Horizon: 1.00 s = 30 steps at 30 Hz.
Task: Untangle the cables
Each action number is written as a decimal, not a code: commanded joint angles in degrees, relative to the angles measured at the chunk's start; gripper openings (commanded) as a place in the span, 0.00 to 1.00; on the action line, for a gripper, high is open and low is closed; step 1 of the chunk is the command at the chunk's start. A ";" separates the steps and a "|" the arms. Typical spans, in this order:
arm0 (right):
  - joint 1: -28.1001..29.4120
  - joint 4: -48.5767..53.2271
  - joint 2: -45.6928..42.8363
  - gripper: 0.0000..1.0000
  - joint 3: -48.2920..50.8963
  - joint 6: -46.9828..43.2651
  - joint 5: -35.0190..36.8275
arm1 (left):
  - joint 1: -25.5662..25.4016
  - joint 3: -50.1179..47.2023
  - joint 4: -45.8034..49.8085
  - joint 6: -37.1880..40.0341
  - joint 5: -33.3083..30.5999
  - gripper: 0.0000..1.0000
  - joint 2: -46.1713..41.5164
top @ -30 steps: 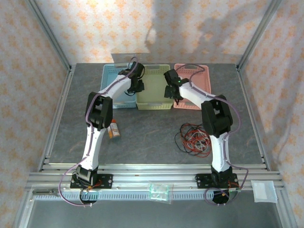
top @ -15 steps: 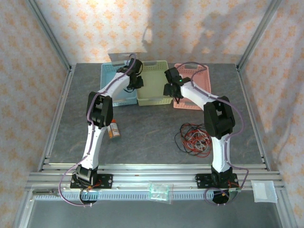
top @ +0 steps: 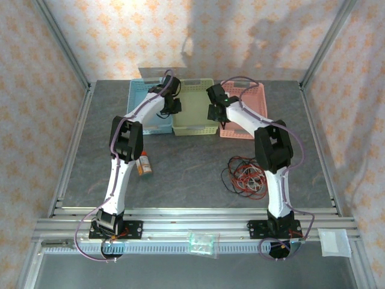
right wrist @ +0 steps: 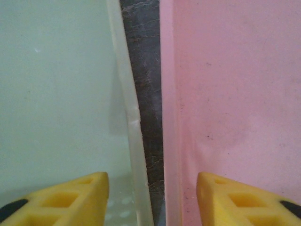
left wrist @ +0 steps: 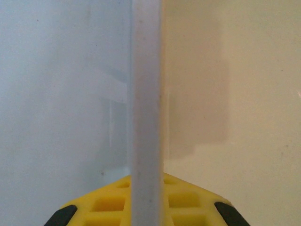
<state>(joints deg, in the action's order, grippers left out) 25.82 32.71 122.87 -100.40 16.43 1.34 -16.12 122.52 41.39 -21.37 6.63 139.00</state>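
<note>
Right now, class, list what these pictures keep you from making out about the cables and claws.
- cables: top view, the right arm covers the pile's right side; strands too thin to trace crossings.
- left claw: left wrist view, the basket wall between its fingers hides the tips; bottom edge cuts the rest.
- orange item: top view, too small to name.
</note>
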 commanded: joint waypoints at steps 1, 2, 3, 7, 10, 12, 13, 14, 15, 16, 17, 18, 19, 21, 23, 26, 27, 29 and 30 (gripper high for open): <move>-0.07 1.92 1.23 0.44 -2.61 -0.17 2.04 | -0.48 -0.79 0.01 0.70 2.51 0.12 -1.27; -0.07 1.91 1.12 0.40 -2.61 -0.15 2.00 | -0.58 -0.79 0.01 0.84 2.51 0.12 -1.33; -0.07 1.92 1.15 0.37 -2.72 -0.08 2.04 | -0.57 -0.79 0.01 0.95 2.51 0.10 -1.36; -0.07 2.01 0.75 0.29 -2.72 -0.31 2.82 | -1.14 -0.70 -0.17 1.88 2.94 0.09 -1.53; -0.07 1.45 0.01 0.27 -1.95 -1.15 3.30 | -2.02 -0.70 0.00 2.90 2.79 0.09 -1.80; -0.07 0.76 -0.75 0.26 -1.05 -1.97 3.66 | -2.25 -0.88 0.01 2.76 3.18 0.09 -1.80; -0.07 0.57 -1.00 0.26 -0.81 -2.31 3.83 | -2.34 -1.04 -0.14 2.59 3.46 0.09 -1.80; -0.07 0.38 -1.19 0.26 -0.68 -2.98 3.91 | -2.47 -1.11 -0.32 2.35 3.66 0.09 -1.80; -0.12 0.34 -1.16 0.25 -0.67 -3.40 4.00 | -2.58 -1.08 -0.47 2.17 3.74 0.09 -1.80; -0.16 0.42 -1.14 0.25 -0.68 -3.90 4.25 | -2.81 -1.05 -0.59 1.97 3.83 0.09 -1.82; -0.18 0.38 -1.18 0.25 -0.68 -4.33 4.60 | -3.00 -1.01 -0.82 1.79 4.00 0.09 -1.89; -0.32 0.41 -1.15 0.25 -0.75 -4.68 4.80 | -3.25 -0.97 -1.00 1.63 4.09 0.09 -1.85; -0.46 0.47 -1.14 0.25 -0.76 -4.82 4.64 | -3.43 -0.89 -1.13 1.38 4.09 0.09 -1.89; -0.76 0.51 -1.18 0.24 -0.79 -5.08 4.37 | -3.65 -0.79 -1.26 0.72 4.00 0.09 -1.67; -1.03 0.51 -1.14 0.24 -0.76 -5.17 4.70 | -3.67 -0.84 -1.22 0.00 3.99 0.10 -1.46; -1.48 0.43 -1.05 0.24 -0.81 -5.16 4.06 | -3.67 -1.01 -0.89 -0.52 3.83 0.15 -1.27; -1.48 0.43 -1.06 0.25 -0.70 -5.17 3.94 | -3.66 -1.10 -0.72 -0.60 3.55 0.21 -1.27; -1.48 0.37 -1.09 0.29 -0.56 -5.09 3.84 | -3.66 -1.44 -0.22 -0.71 2.66 0.30 -1.57; -1.48 0.27 -1.13 0.30 -0.59 -5.01 3.84 | -3.69 -1.70 -0.02 -0.82 2.36 0.34 -1.85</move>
<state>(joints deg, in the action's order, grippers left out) 24.40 33.19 123.17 -101.25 11.73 4.27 -18.79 122.06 40.86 -21.21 7.55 138.87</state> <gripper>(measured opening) 0.290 0.320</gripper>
